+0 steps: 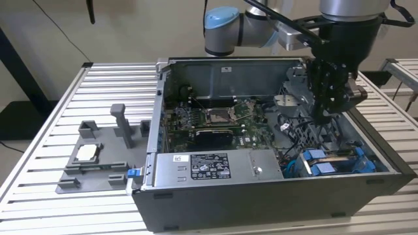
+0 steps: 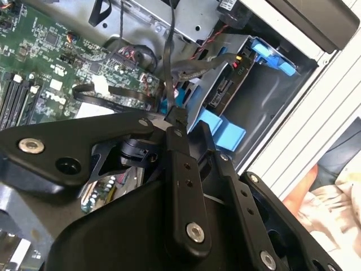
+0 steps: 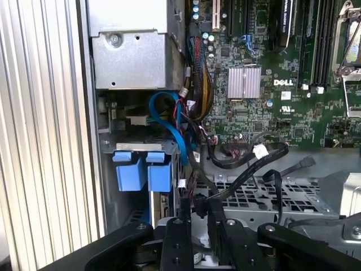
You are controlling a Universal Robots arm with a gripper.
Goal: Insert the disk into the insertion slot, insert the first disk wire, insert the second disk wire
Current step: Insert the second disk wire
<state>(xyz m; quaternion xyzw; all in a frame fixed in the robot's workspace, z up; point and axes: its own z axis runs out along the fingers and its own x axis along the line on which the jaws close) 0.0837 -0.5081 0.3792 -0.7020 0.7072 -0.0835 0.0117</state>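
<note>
Black wire point(image 2: 170, 56) sits pinched in the part-open claw point(image 3: 200, 212). Square its plug to the disk point(image 2: 225, 93), then press gently.

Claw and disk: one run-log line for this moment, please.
disk: in slot | claw: part open on black wire | claw place: inside case, near disk

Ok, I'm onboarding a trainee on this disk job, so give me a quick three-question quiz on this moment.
1. True or false: the disk already sits in the insertion slot.
2. What do the gripper's jaws pinch? A) a black wire B) a screwdriver C) nothing
3. Fill in: the grey fixture stands outside the computer case, on the exterior view's ____.
Key: 1 true; 2 A; 3 left.
</note>
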